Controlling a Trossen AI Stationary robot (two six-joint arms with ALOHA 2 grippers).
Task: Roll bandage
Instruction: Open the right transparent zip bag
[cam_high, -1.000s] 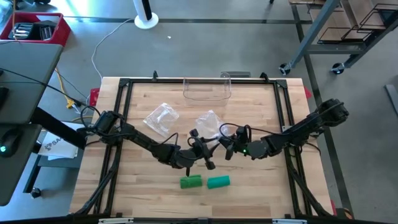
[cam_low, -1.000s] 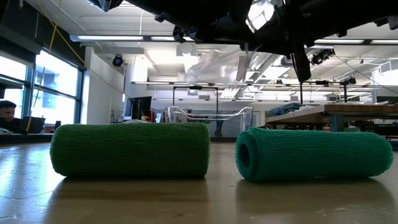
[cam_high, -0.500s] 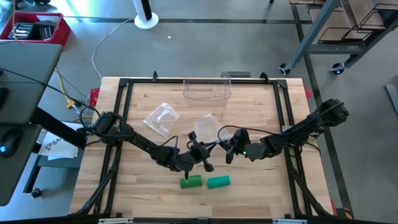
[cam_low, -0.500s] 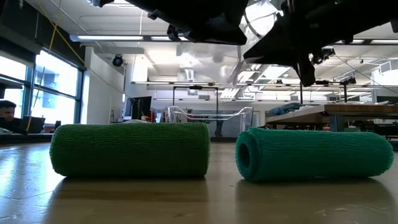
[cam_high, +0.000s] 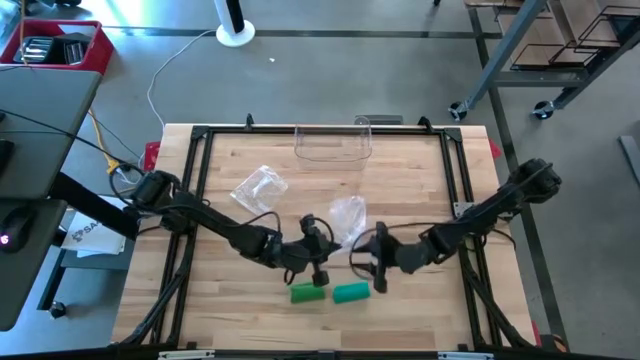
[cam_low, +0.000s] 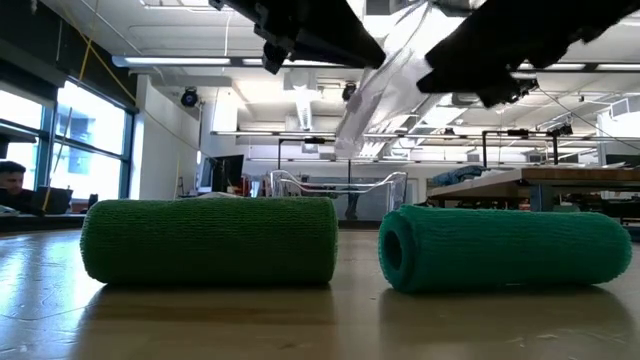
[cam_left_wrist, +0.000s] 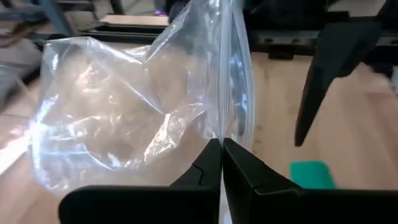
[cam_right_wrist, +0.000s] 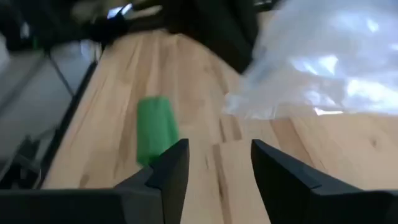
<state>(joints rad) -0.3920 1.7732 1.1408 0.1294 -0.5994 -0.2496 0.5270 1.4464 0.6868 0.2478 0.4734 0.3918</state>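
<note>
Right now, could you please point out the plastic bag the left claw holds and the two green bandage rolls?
plastic bag (cam_left_wrist: 124, 106), left wrist view, crumpled middle.
darker green roll (cam_low: 208, 241), low view, side.
teal roll (cam_low: 510, 247), low view, side.

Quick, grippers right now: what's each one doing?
Left gripper: shut on the plastic bag, held above the table.
Right gripper: open, holding nothing, near the green bandage roll.

**Robot body: 2 dark jointed arms, each ending in a 2-finger tool.**
Both arms are matte black, built of slim tubular links with bulkier rounded joint housings; thin black cables loop loosely beside the wrists. The left tool (cam_high: 318, 262) and right tool (cam_high: 377, 270) carry flat, angular black fingers (cam_right_wrist: 166, 169) with straight inner faces and bevelled tips, plain and unmarked.
</note>
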